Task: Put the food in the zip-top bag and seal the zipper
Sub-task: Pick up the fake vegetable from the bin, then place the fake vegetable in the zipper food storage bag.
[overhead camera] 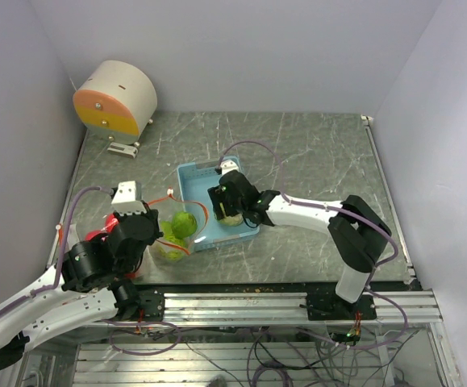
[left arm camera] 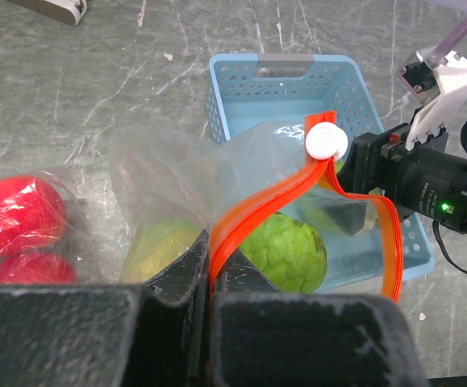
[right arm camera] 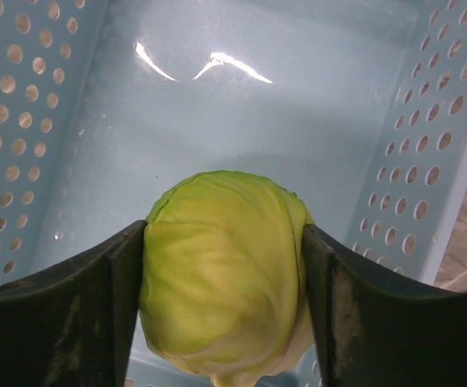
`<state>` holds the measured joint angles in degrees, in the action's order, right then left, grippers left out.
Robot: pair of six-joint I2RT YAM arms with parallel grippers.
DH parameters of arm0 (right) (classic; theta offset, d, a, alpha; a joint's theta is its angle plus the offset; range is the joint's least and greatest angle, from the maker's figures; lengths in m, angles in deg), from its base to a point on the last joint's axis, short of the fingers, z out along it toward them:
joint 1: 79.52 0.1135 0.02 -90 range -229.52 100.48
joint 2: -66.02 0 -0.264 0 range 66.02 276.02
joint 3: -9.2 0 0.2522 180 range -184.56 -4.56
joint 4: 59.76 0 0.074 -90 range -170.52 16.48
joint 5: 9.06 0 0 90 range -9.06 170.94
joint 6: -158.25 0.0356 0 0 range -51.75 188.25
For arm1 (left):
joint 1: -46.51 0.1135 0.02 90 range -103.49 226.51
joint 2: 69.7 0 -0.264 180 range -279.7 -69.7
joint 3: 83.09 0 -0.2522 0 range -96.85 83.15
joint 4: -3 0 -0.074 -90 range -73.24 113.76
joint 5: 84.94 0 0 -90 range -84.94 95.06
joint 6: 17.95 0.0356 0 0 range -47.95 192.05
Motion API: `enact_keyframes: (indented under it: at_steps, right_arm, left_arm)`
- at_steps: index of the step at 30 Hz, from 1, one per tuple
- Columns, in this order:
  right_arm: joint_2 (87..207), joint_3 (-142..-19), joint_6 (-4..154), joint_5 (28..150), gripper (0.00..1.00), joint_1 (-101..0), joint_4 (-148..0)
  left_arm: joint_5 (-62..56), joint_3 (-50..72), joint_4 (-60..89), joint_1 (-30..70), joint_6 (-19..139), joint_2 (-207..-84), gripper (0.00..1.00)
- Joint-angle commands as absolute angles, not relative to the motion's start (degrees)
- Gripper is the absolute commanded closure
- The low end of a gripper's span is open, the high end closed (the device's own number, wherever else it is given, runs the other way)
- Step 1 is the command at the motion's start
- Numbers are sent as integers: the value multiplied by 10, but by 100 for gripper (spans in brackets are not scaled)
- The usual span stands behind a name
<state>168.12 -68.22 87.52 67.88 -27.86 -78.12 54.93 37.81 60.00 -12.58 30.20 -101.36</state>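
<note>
Robotics lab test cell: bare white walls (overhead camera: 257, 48), aluminium frame rail (overhead camera: 249, 305), dangling cables (overhead camera: 281, 355).

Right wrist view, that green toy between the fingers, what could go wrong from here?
1. The right gripper touches the round green toy only at its sides, so it may slip on lifting and drop back into the basket.
2. The left gripper pinches the zipper at one spot, so the bag mouth looks floppy and the toy could catch on the strip and miss.
</note>
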Motion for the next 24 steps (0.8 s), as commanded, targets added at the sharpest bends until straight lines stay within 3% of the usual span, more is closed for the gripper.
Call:
enact_keyframes:
  at_steps: [1, 3, 6, 10, 15, 24]
  right_arm:
    - [1669, -670, 871, 694, 44, -276, -820]
    - [1647, -666, 868, 688, 53, -276, -822]
    - [1581, -653, 868, 686, 59, -276, -816]
    - [1465, -623, 858, 737, 60, -275, -769]
    - [1355, -587, 852, 885, 60, -271, -699]
    - [1359, -596, 869, 997, 59, -183, -556]
  left_arm:
    - [559, 364, 597, -128, 299, -1006, 93]
    - [558, 367, 594, -128, 299, -1006, 93]
    - [557, 369, 593, -128, 298, -1010, 93]
    - [558, 369, 593, -127, 299, -1015, 93]
    - [560, 373, 592, -128, 294, -1011, 93]
    - [558, 375, 587, -128, 292, -1017, 93]
